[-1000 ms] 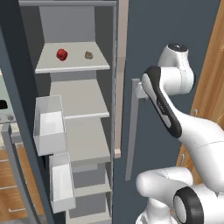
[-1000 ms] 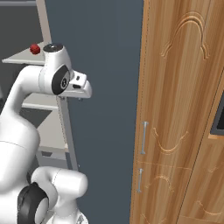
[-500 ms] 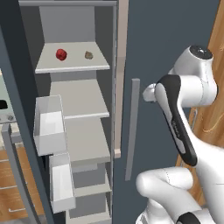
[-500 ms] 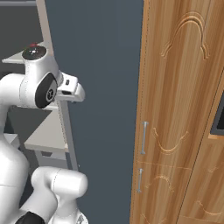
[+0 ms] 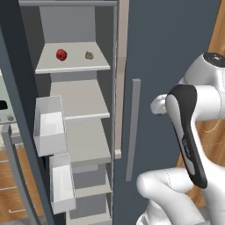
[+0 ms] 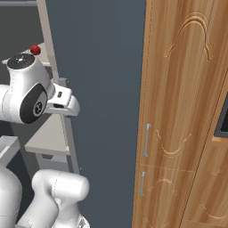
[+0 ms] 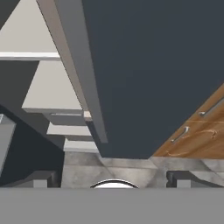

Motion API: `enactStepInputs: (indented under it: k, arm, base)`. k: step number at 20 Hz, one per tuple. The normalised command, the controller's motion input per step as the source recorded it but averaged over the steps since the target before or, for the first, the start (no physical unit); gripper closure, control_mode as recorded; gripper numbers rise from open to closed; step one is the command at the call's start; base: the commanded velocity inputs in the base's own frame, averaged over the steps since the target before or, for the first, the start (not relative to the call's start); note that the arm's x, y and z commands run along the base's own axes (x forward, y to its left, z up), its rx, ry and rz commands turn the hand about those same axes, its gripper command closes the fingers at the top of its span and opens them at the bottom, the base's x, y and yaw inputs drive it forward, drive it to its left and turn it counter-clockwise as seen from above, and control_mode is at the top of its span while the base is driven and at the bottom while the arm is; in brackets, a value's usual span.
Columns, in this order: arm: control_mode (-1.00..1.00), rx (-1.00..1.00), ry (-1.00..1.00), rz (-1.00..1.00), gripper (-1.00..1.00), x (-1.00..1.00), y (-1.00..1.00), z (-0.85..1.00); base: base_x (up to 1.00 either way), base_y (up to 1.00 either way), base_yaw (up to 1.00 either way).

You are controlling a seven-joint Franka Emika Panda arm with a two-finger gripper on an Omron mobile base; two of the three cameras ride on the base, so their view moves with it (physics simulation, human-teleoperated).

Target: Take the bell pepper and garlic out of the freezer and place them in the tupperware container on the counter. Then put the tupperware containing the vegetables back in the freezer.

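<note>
Freezer (image 5: 171, 66) standing with its left door swung open, light grey shelves showing inside. Bell pepper (image 5: 61, 54) up on the top shelf of the freezer, garlic (image 5: 89, 55) on that same shelf just to the right of it, the two apart, not touching. Gripper (image 7: 111, 179) empty with jaws spread wide, dark fingertips (image 7: 41, 178) low in the hand view, aimed at the freezer's closed door beside its long grey handle (image 5: 132, 129). White door bins (image 5: 49, 125) hanging on the freezer's open door, below the shelf with the veg. Wooden cabinet (image 6: 187, 111) right of the freezer.
</note>
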Motion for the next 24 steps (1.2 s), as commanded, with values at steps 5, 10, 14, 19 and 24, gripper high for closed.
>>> enactStepInputs:
  k: [5, 10, 14, 19, 24]
  arm:
    - [-1.00, 0.00, 0.15, -0.01, -1.00, -0.14, 0.00, -0.04]
    - [1.00, 0.00, 0.01, 0.00, -1.00, -0.06, 0.00, 0.00]
    - [1.00, 0.00, 0.00, 0.00, -1.00, 0.00, 0.00, 0.00]
    - [1.00, 0.00, 0.00, 0.00, -1.00, 0.00, 0.00, 0.00]
    - [1.00, 0.00, 0.00, 0.00, -1.00, 0.00, 0.00, 0.00]
  base:
    - [0.00, 0.00, 0.00]
    - [-0.50, 0.06, 0.00]
    - [-0.22, 0.43, 0.00]
    - [0.30, 0.40, 0.00]
    - [0.41, 0.24, 0.00]
